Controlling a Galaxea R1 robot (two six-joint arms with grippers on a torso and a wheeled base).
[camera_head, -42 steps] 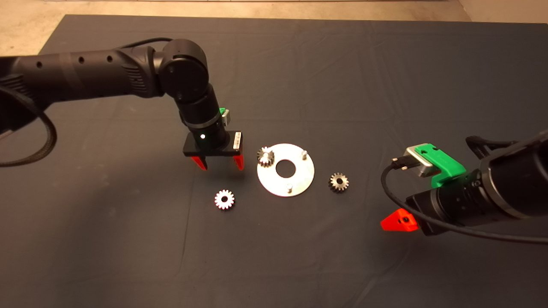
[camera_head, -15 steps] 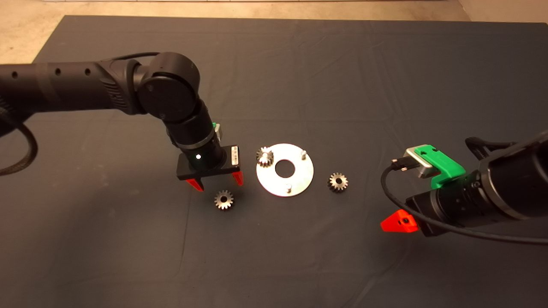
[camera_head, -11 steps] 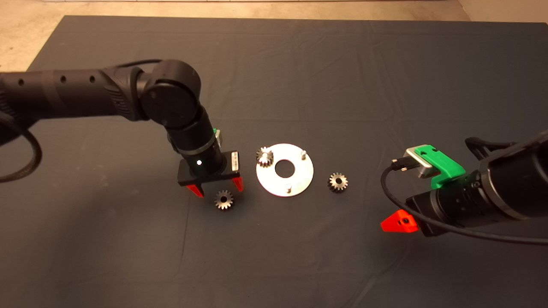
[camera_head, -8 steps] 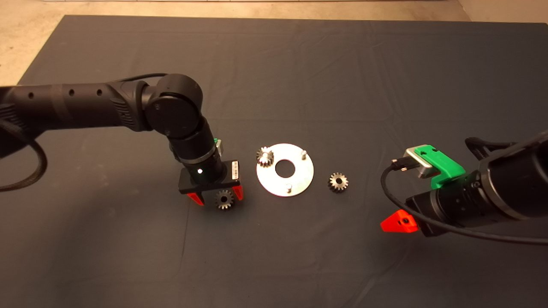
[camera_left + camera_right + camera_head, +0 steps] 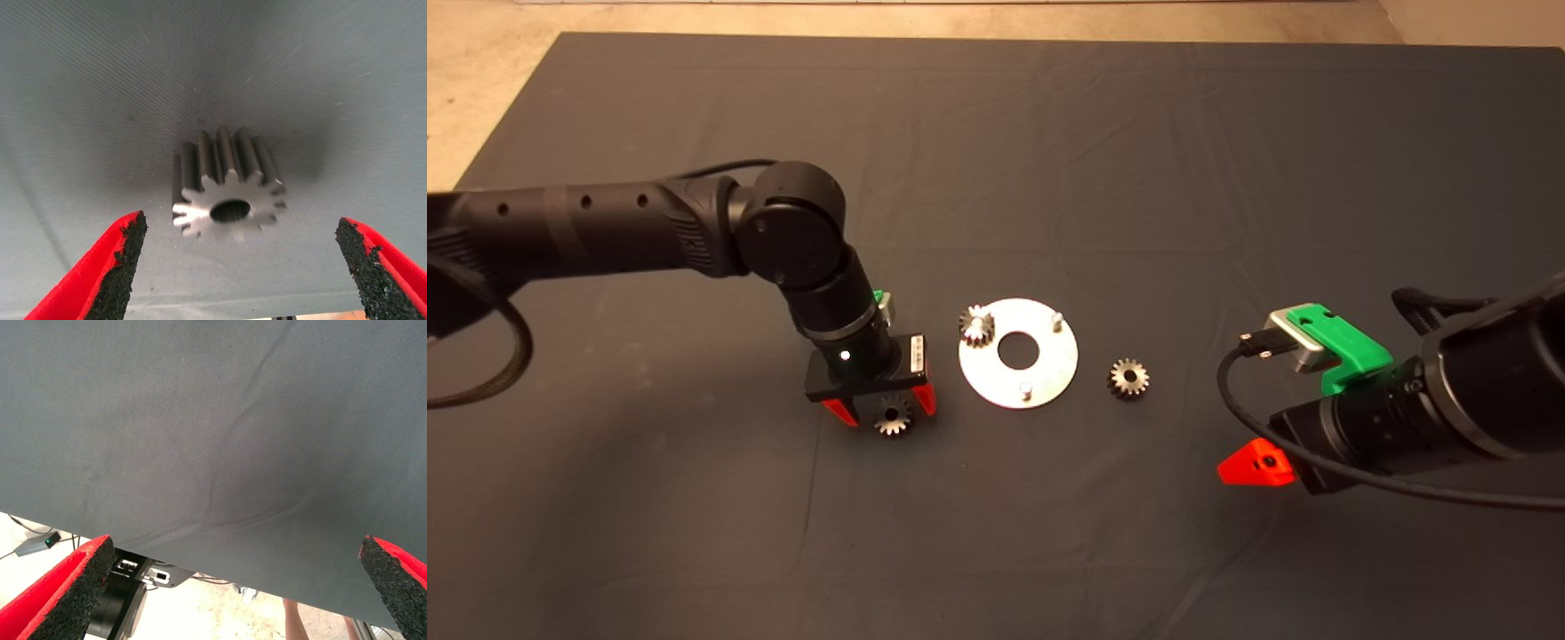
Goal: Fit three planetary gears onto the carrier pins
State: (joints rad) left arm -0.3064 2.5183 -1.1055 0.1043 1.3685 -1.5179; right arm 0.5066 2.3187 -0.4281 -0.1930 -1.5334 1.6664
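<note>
Your left fingers [image 5: 120, 267] stand wide apart, one on each side of a gear [image 5: 227, 193], and neither black pad touches it. In the left wrist view you see this gear close: silvery-grey, with straight teeth all around and a round centre hole, lying flat on the mat [image 5: 100, 80] with a soft shadow around it. The head view shows the same gear [image 5: 892, 416] only small, between the two red tips of the left gripper [image 5: 880, 411], but it shows you what the wrist view cannot: the disc [image 5: 1018, 353] lies just to the right of this gripper, flat on the mat [image 5: 1049, 133].

The disc is round and bright silver with a large centre hole. A second gear [image 5: 977, 326] sits on the pin at its upper left edge. Two other pins stand bare: one [image 5: 1057, 318] at the upper right, one [image 5: 1026, 388] at the lower edge. A third gear [image 5: 1129, 378] lies on the mat near the right side of the disc, not touching it; it looks darker than the others.

Your right gripper [image 5: 233, 613] waits at the lower right of the head view, well apart from the disc. Its fingers [image 5: 67, 593] are spread wide with nothing between them. Its wrist view shows the mat's edge, with pale floor and some equipment beyond it.
</note>
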